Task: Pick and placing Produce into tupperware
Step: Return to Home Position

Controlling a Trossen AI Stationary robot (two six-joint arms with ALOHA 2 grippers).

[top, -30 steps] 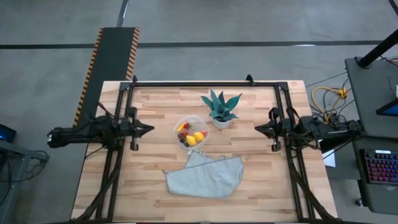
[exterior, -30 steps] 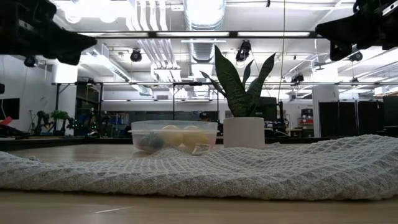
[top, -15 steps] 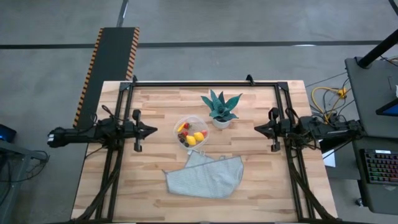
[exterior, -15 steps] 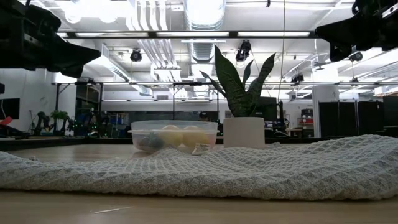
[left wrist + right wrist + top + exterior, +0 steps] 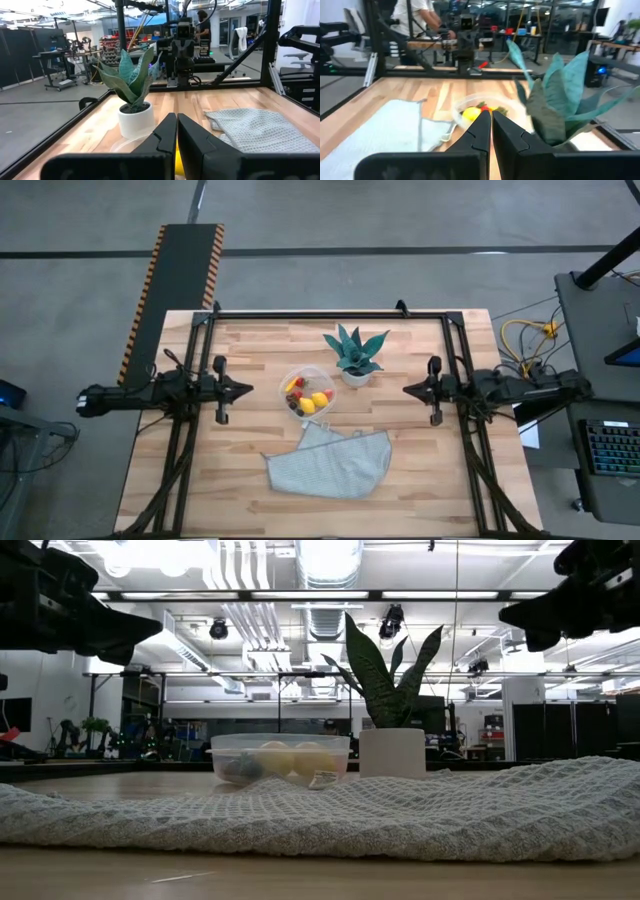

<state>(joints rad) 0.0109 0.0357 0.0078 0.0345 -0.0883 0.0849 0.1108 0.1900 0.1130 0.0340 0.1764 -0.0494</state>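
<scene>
The clear round tupperware (image 5: 306,390) stands mid-table and holds the produce (image 5: 309,397): yellow, red and dark toy fruits. In the low view the tupperware (image 5: 280,758) sits behind the grey cloth. My left gripper (image 5: 247,389) hovers above the table left of the tupperware, shut and empty; its fingers (image 5: 176,131) meet in the left wrist view. My right gripper (image 5: 405,390) hovers to the tupperware's right, past the plant, shut and empty. The right wrist view shows the tupperware (image 5: 475,111) ahead of the closed right gripper (image 5: 491,120).
A teal spiky plant in a white pot (image 5: 354,355) stands just right of and behind the tupperware. A grey waffle cloth (image 5: 330,461) lies toward the table's near edge. A black frame (image 5: 330,313) borders the table. A person (image 5: 415,20) is in the room beyond.
My right gripper has moved toward the table's left, closer to the plant and tupperware. My left gripper has shifted slightly toward the tupperware. Neither gripper has opened. The tupperware, produce and cloth have stayed put.
</scene>
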